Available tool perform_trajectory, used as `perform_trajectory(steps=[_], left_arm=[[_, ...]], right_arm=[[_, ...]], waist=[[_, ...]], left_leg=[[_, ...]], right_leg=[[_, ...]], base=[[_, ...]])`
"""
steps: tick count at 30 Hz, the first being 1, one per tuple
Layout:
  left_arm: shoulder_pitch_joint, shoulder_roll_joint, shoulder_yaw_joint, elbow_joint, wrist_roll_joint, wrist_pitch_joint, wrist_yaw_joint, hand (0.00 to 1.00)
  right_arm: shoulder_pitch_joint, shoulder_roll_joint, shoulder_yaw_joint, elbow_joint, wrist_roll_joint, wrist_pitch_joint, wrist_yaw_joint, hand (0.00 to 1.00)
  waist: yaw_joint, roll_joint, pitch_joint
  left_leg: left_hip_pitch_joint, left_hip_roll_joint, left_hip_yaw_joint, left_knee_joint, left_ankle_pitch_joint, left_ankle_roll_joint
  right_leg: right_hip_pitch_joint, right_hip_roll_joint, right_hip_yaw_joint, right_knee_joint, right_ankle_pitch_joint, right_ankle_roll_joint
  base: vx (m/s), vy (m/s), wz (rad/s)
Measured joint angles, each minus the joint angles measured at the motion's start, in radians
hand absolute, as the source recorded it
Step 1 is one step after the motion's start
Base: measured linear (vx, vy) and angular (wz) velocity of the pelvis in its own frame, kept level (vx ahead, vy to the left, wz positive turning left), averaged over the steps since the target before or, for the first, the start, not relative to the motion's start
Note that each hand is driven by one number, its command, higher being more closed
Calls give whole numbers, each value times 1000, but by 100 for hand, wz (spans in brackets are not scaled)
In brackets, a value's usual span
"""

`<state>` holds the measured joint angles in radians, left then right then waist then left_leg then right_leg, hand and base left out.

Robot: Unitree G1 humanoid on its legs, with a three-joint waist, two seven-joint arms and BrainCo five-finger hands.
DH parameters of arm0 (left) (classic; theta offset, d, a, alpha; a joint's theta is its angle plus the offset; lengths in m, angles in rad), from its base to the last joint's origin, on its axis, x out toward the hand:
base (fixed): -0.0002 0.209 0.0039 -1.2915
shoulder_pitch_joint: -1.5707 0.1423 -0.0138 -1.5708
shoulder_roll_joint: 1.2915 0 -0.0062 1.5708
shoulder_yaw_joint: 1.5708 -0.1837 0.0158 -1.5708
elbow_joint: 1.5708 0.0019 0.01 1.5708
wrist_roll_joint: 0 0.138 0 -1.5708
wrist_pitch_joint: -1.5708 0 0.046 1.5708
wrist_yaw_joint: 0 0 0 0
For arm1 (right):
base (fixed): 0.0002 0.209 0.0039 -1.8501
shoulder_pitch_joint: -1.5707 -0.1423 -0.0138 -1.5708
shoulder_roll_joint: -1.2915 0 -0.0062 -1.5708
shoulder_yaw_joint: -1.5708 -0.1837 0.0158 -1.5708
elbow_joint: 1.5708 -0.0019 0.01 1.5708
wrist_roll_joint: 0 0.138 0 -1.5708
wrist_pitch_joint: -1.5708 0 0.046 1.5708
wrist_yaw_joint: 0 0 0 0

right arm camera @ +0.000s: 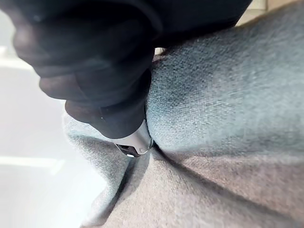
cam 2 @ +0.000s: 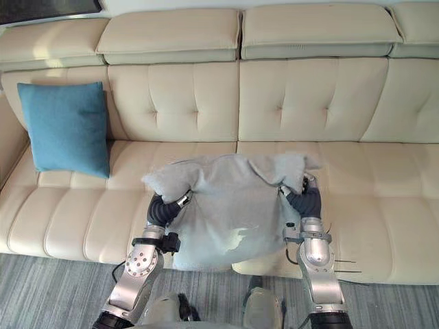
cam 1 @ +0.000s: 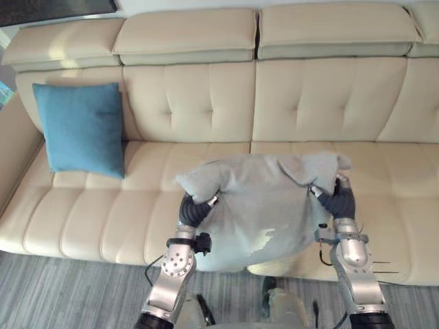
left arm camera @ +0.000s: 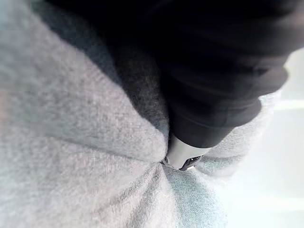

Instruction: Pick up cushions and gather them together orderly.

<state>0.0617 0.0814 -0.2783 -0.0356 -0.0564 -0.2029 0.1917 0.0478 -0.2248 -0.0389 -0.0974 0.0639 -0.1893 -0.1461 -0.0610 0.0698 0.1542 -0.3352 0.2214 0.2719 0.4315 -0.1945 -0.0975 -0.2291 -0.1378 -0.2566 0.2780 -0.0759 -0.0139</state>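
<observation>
A large grey cloth point(cam 1: 264, 205) hangs over the front of the sofa seat, held up between both hands. My left hand point(cam 1: 194, 210) grips its left edge, and the cloth bunches into a corner above it. My right hand point(cam 1: 338, 200) grips the right edge under another bunched corner. In the left wrist view a silver finger point(left arm camera: 183, 154) digs into puckered grey fabric point(left arm camera: 71, 142). The right wrist view has a finger point(right arm camera: 137, 140) pinched into a fold of the cloth point(right arm camera: 228, 118). A blue cushion point(cam 1: 82, 127) leans upright against the sofa back at the far left.
The cream leather sofa point(cam 1: 89, 219) spans the whole width, with a tufted back and headrests point(cam 1: 185, 34). Its left armrest point(cam 1: 14, 157) rises beside the blue cushion. Grey carpet point(cam 1: 62, 295) runs along the sofa's front.
</observation>
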Motion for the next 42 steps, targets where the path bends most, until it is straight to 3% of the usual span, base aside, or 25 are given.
perform_trajectory(steps=[2, 3, 4, 7, 12, 16, 21, 28, 33, 34, 42], left_arm=[[-7, 3, 0, 2, 9, 0, 1, 100], [-14, 13, 0, 3, 10, 2, 1, 100], [-33, 29, 3, 3, 12, 2, 5, 100], [-72, 30, 21, 3, 12, 2, 20, 100], [-279, 34, 58, 70, 69, 2, 125, 100], [-620, 98, 80, 236, 134, 3, 253, 100], [-950, 165, 103, 405, 159, 25, 379, 100], [-1309, 219, 157, 649, 186, 49, 451, 100], [-1441, 242, 162, 756, 187, 69, 455, 100], [-1455, 243, 162, 764, 188, 70, 454, 0], [-1528, 310, 165, 786, 186, 86, 442, 0]], right_arm=[[1, 12, -1, 8, -24, 3, -6, 100], [4, 29, -2, 7, -30, 4, -7, 100], [-2, 54, -6, 6, -40, 4, -11, 100], [-56, 73, 0, 13, -72, 7, -31, 100], [-300, 119, 15, 114, -109, 13, -149, 100], [-630, 65, 18, 218, -144, 12, -274, 100], [-993, 18, 17, 380, -205, 13, -381, 100], [-1341, 12, -21, 613, -271, 35, -473, 100], [-1458, -2, -25, 722, -269, 52, -490, 100], [-1469, -5, -26, 723, -268, 57, -490, 0], [-1533, -53, -43, 745, -254, 62, -501, 0]], waist=[[9, 11, -4], [0, -3, -6], [-16, -22, -6], [-5, -25, -6], [-5, -26, 1], [-17, -25, 73], [-6, -24, 158], [0, -13, 239], [-5, -10, 269], [-4, -11, 281], [13, -10, 286]], left_leg=[[2, 6, -8, -90, 122, 25], [6, -8, -4, -105, 130, 31], [36, -58, 27, -184, 153, 54], [54, -105, 83, -252, 171, 74], [48, -116, 141, -294, 181, 83], [-22, -115, 148, -289, 209, 99], [-111, -118, 138, -293, 258, 108], [-228, -130, 104, -400, 380, 100], [-304, -134, 101, -433, 419, 96], [-317, -133, 101, -433, 422, 92], [-384, -130, 110, -434, 424, 93]], right_leg=[[1, 28, 40, -1, -11, 43], [-4, 17, 49, -3, -6, 52], [-22, -20, 79, -10, 6, 68], [-43, -52, 130, -58, 36, 106], [-84, -47, 194, -107, 90, 102], [-151, -39, 215, -129, 150, 94], [-234, -44, 221, -130, 164, 96], [-377, -37, 198, -124, 187, 107], [-467, -33, 197, -123, 206, 109], [-481, -34, 197, -123, 207, 110], [-563, -38, 200, -103, 208, 110]], base=[[174, 216, -55], [214, 252, -26], [153, 172, 2], [106, 179, -29], [18, 75, -38], [-78, 43, -12], [-125, 12, 9], [-102, -22, 15], [-74, -13, 2], [0, 0, 0], [1, 7, -1]])
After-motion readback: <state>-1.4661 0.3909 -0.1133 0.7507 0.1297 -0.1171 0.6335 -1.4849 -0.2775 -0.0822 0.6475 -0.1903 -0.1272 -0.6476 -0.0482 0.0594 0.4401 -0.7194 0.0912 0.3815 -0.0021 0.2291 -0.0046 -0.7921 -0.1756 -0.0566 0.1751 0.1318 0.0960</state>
